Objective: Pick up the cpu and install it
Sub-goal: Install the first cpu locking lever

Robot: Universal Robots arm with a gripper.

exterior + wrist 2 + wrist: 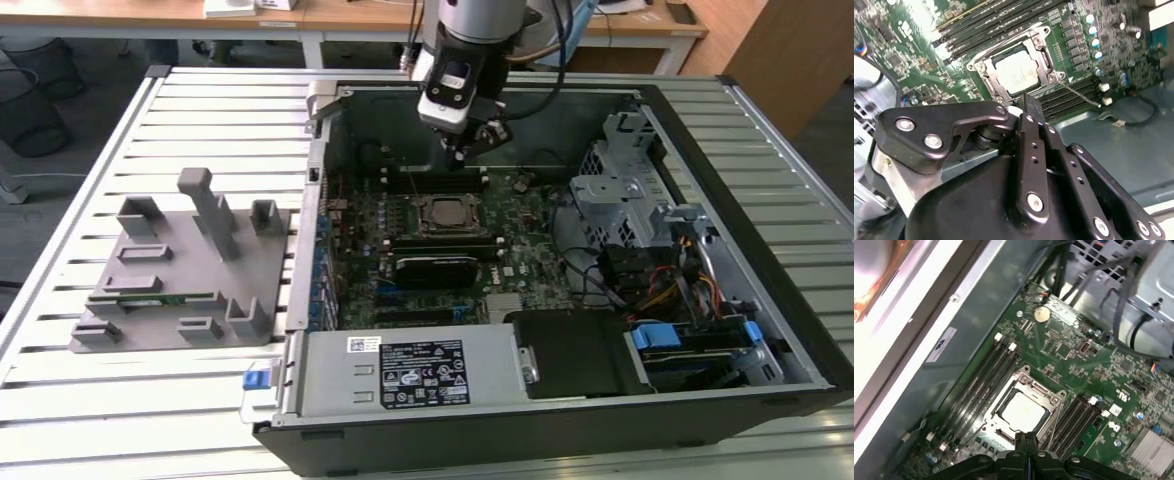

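Where the slatted silver metal table (174, 110) spans the exterior view, a black open-sided computer case (534, 440) lies flat on it toward the exterior view's right, with a grey moulded plastic fixture (187, 260) of upright posts and slots just beside it on the exterior view's left. A green printed motherboard (534, 220) covers the floor of the case, and a silver power supply box (400, 370) with a white label sits along the case's near wall. The silver and black robot arm (474, 40) descends into the case from the far side. Its black gripper (461, 155) hangs above the board, close over the black memory slots (427, 180) next to the socket. In both wrist views the gripper (1030, 102) (1025, 437) has its fingers (1020, 440) clenched flat against each other with nothing between them. The square socket frame (1041, 55) of dark and bright metal lies in the middle of the board between two banks of slots. The cpu (1016, 72) (1024, 412), a small flat square chip with a silvery-white top, sits inside that frame, level with the board and apart from the fingertips. A round silver coin cell (1041, 314) stands on the board well apart from the socket.
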